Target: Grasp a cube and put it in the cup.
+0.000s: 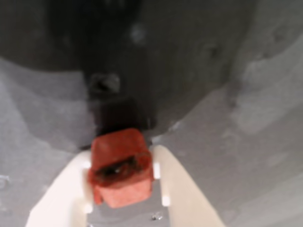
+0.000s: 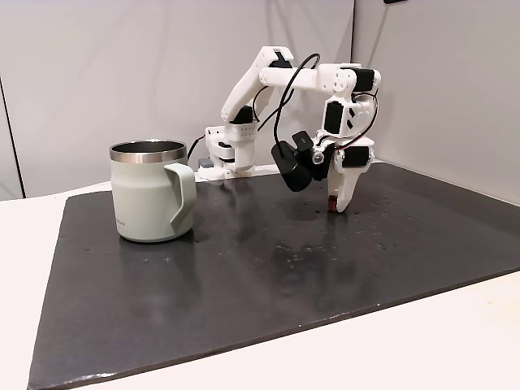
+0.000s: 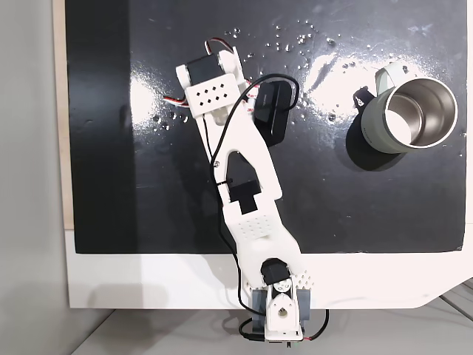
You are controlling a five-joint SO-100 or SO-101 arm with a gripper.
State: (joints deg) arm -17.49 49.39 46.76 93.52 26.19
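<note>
White gripper (image 1: 124, 189) fingers (image 1: 57, 198) clamp the cube (image 1: 120, 168) between them in the wrist view; the red-orange block sits at the fingertips, one scuffed dark patch on its upper face, and grey blurred mat lies beneath it. In a fixed view from the side the gripper (image 2: 336, 203) points straight down, its tips just above the mat (image 2: 244, 276) or barely touching it; which of the two cannot be told. A sliver of the cube (image 2: 334, 201) shows red at the tips there. A black camera (image 2: 293, 161) hangs on the wrist beside the gripper, with a black cable looping up over the arm (image 2: 325, 81).

From above, in a fixed view, the arm (image 3: 244, 155) reaches from its base (image 3: 277, 314) at the near edge of the white table (image 3: 148, 285) out over the black mat (image 3: 111, 148), and its wrist hides the gripper tips and the cube. The arm's end is over the middle of the mat towards its far edge.

The cup (image 3: 410, 115) stands upright well apart from the gripper, near the mat's far right corner in that view, its metal inside shining and nothing visible in it. Seen from the side, the cup (image 2: 150, 195) is at the left of the mat, handle turned towards the gripper. Small pale specks are scattered on the mat near the far edge.
</note>
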